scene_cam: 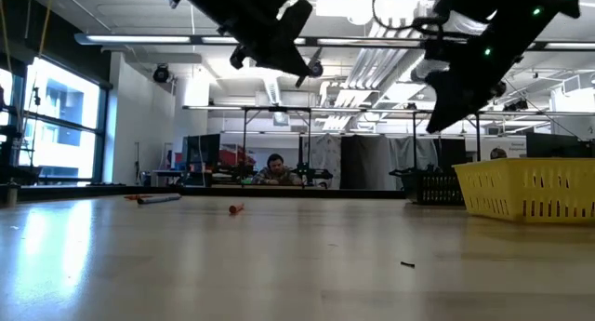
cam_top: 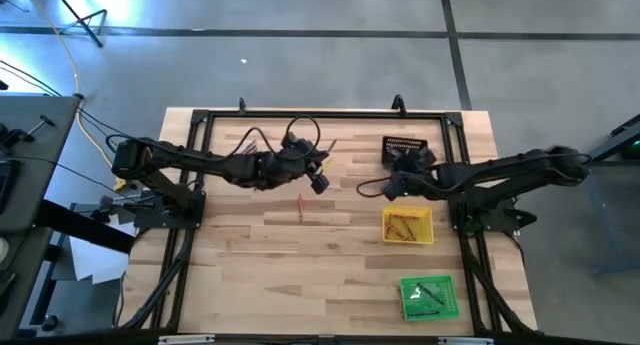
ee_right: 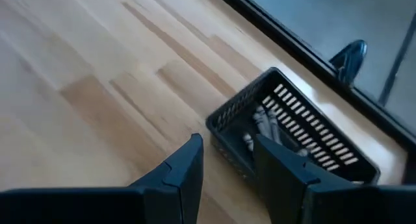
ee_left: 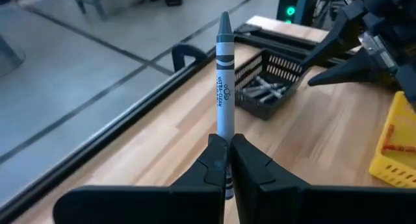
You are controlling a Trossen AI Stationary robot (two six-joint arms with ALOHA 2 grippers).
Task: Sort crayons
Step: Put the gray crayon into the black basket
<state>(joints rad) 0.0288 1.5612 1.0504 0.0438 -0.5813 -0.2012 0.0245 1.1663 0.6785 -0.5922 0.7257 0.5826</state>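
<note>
My left gripper (ee_left: pixel 227 160) is shut on a grey crayon (ee_left: pixel 224 74) and hangs above the table's middle (cam_top: pixel 320 181), left of the black tray (ee_left: pixel 266 87). That tray holds several grey crayons (ee_right: pixel 263 126). My right gripper (ee_right: pixel 227 160) stands open with nothing between its fingers, above the table just in front of the black tray (cam_top: pixel 405 145). An orange-red crayon (cam_top: pixel 300 210) lies flat on the table's middle, and a few more crayons (cam_top: pixel 250 143) lie near the far left. The yellow tray (cam_top: pixel 408 225) holds orange-red crayons, and the green tray (cam_top: pixel 430 297) holds dark ones. My left gripper pinches the grey crayon's blunt end (ee_left: pixel 226 134) between its two fingers. The crayon runs on in line with the fingers, its pointed tip (ee_left: pixel 224 19) farthest from the gripper. It is lifted clear of the table, aimed toward the table's far right.
A black frame (cam_top: pixel 200 120) runs along the table's far edge and sides. My right arm (ee_left: pixel 364 49) stands close to the black tray on its right. Bare wood lies at the near left (cam_top: pixel 280 285). A person sits far off in the room (scene_cam: pixel 275 170).
</note>
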